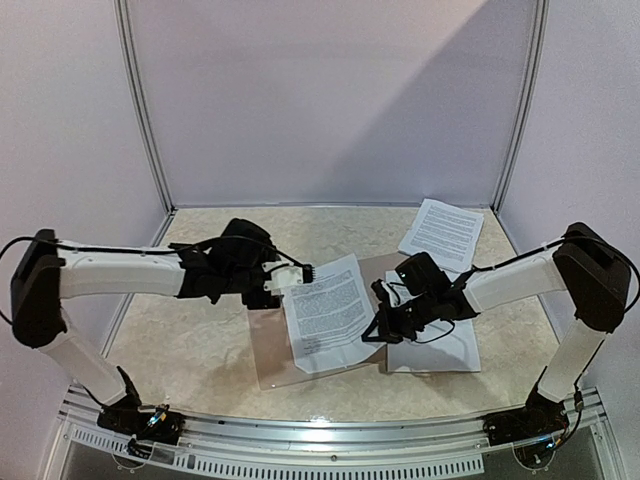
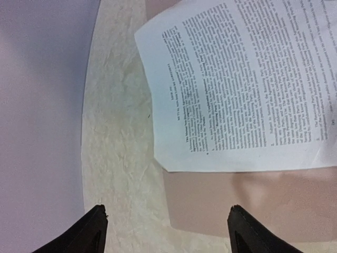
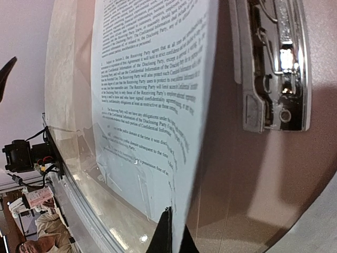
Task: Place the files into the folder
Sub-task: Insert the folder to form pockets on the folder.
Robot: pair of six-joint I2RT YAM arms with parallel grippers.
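Here, in the top view, the step in hand looks like laying a sheet (image 1: pixel 328 310) onto the open folder (image 1: pixel 265 350). The right gripper (image 1: pixel 381 322) is clenched on the sheet's three-o'clock edge, and the sheet lies slanted across the folder's middle. The left gripper (image 1: pixel 303 272) hovers at the sheet's eleven-o'clock corner. More files wait: a stack (image 1: pixel 440 350) beside the folder at four o'clock, partly under the right arm, and a lone page (image 1: pixel 442 232) at one o'clock, its lower edge touching the stack.

Left wrist view: the fingers are spread with nothing between them (released). Below lie bare tabletop and the folder's tan edge, with the sheet's corner towards one o'clock.

Right wrist view: the sheet's edge is pinched at six o'clock and raised off the tan cover. A metal clip (image 3: pixel 274 68) sits at two o'clock. Next, I judge, the sheet must be squared to the folder and lowered flat, clear of the clip, before release (floppy paper may buckle or drag).
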